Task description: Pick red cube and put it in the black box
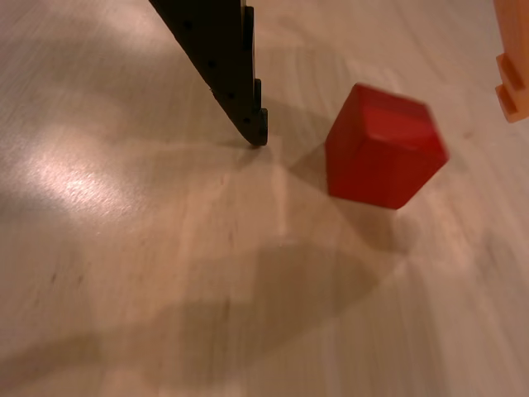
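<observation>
The red cube [384, 149] sits on the pale wooden table [124, 248] in the wrist view, slightly blurred. My gripper [387, 124] is open and straddles it. The black toothed finger [240, 91] comes down from the top with its tip on or just above the table, left of the cube. The orange finger [514, 74] shows at the right edge. Neither finger touches the cube; a small gap stays on each side. The black box is out of view.
Bare light wood lies all around the cube, with a bright glare patch [66, 178] at the left and the arm's soft shadow [273, 306] across the lower part.
</observation>
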`<state>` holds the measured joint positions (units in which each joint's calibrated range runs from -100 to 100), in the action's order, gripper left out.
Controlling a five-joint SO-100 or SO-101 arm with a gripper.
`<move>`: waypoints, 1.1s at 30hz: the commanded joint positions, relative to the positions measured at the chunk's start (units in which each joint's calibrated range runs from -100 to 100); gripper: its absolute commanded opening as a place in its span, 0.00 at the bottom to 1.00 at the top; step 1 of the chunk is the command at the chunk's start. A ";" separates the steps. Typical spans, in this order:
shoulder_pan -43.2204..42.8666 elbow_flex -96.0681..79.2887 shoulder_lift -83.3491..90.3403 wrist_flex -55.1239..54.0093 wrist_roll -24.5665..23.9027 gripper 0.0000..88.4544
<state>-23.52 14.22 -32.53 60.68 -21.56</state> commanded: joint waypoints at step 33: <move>0.13 3.06 1.45 0.01 -0.19 0.03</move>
<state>-23.52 14.31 -32.62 60.68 -21.56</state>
